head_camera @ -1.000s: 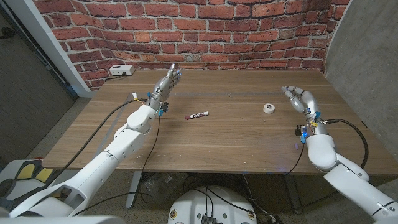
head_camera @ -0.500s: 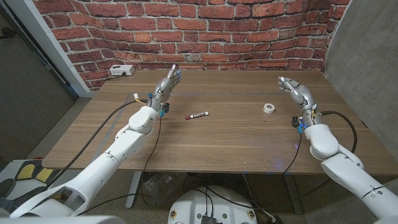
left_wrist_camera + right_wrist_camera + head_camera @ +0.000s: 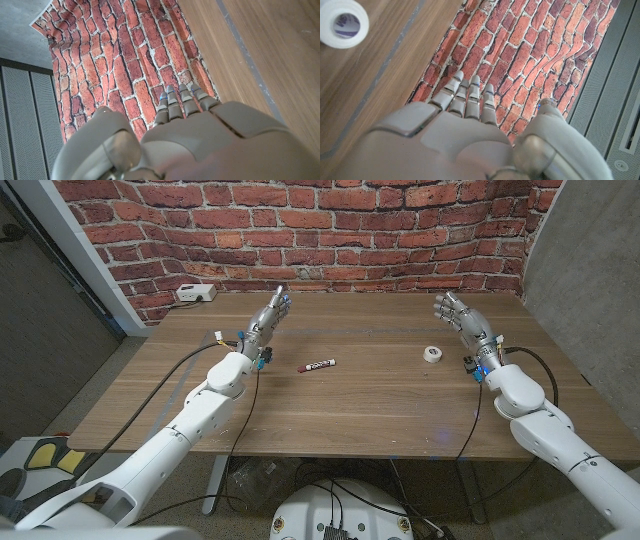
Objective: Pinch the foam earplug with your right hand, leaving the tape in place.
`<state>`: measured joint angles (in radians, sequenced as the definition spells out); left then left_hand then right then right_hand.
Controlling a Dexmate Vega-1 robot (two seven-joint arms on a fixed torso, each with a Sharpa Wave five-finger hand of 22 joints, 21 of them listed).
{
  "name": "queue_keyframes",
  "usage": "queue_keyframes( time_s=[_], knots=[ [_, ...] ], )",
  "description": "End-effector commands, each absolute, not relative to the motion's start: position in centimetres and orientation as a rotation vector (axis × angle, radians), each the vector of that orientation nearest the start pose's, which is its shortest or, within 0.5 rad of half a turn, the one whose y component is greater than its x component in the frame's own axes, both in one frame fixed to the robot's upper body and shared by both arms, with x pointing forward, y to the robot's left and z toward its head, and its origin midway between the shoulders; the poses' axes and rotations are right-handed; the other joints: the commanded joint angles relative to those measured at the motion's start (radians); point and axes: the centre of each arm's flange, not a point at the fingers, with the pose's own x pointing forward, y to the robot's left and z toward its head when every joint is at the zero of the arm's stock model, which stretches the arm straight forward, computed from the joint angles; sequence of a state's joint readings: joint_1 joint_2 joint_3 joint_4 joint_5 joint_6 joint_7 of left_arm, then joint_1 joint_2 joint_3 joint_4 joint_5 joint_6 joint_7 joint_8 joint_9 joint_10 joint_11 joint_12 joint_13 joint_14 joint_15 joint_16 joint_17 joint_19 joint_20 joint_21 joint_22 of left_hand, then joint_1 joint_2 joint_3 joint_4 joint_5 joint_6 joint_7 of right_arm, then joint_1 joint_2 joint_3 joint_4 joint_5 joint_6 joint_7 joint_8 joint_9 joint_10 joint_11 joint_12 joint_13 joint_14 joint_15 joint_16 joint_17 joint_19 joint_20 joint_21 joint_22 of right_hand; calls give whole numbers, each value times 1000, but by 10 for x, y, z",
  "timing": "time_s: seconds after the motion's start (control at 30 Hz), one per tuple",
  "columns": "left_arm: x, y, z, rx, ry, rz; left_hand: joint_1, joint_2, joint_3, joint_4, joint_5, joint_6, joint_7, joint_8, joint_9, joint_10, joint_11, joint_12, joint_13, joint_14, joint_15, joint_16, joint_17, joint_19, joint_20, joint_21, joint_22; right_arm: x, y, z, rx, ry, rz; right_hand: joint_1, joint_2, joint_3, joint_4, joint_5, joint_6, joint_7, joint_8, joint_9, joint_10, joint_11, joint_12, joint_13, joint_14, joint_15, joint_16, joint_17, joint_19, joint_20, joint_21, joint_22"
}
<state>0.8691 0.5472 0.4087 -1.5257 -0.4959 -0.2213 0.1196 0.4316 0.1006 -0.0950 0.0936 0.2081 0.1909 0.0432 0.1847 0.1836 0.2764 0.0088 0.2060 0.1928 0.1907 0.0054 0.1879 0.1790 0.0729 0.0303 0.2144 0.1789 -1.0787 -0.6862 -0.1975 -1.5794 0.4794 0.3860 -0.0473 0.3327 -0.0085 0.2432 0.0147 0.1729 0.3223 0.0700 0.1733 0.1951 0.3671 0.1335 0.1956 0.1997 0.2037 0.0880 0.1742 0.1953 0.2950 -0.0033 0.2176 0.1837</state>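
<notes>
You're only at the approach: your right hand (image 3: 455, 313) hangs empty with fingers spread, just beyond the white tape roll (image 3: 432, 354), so next look for the earplug; the small red-and-white cylinder (image 3: 318, 365) at mid-table is seemingly a marker pen.

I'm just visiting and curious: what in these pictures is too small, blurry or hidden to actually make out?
- Small dark red and white object, head view: seemingly a marker pen, its print too small to read.
- Tape roll: print on its core in the right wrist view is blurred.
- Right robot hand and left robot hand: backs hidden in the wrist views, which look along the hands' palms.
- White box by the wall: too small to identify.
</notes>
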Motion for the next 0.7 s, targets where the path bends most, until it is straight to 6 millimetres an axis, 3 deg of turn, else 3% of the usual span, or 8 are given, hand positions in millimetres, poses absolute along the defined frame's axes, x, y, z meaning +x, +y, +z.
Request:
queue_keyframes(
  time_s=[0.03,0.2,0.37,0.7],
  knots=[
    [617,254,18,131,-674,-220,9,-3,-7,1,3,-4,2,2,5,-3,2,-5,2,3,-5,0,5,9,0,-3,3,590,-330,5,2,-804,254,-12,-4,-6,2,1,-10,0,0,1,-8,0,-2,-1,-4,2,4,0,-7,-4,-6,4],
    [619,260,18,121,-675,-229,9,-3,-7,1,3,-3,2,3,5,-7,0,-6,2,1,-5,-1,5,8,-1,-4,3,602,-326,3,27,-783,276,-22,-7,-11,5,1,-21,6,0,0,-11,3,0,-2,-7,2,5,0,-6,-5,-6,4],
    [621,264,21,110,-685,-238,10,-3,-8,1,3,-5,1,4,5,-13,3,-8,2,-10,-3,-5,5,2,-4,-7,3,612,-322,2,29,-776,320,-57,-23,-33,14,5,-87,4,-5,-2,-40,6,-3,-4,-18,-1,6,-1,-6,-15,-7,3],
    [627,265,24,116,-670,-281,11,-1,-10,1,3,-10,9,4,5,-21,-10,-9,2,-20,-8,-6,5,-7,-5,-10,3,614,-317,1,48,-774,320,-72,-30,-43,18,8,-93,7,2,-2,-51,8,-2,-4,-28,-1,5,-2,-14,-16,-11,2]
  ],
)
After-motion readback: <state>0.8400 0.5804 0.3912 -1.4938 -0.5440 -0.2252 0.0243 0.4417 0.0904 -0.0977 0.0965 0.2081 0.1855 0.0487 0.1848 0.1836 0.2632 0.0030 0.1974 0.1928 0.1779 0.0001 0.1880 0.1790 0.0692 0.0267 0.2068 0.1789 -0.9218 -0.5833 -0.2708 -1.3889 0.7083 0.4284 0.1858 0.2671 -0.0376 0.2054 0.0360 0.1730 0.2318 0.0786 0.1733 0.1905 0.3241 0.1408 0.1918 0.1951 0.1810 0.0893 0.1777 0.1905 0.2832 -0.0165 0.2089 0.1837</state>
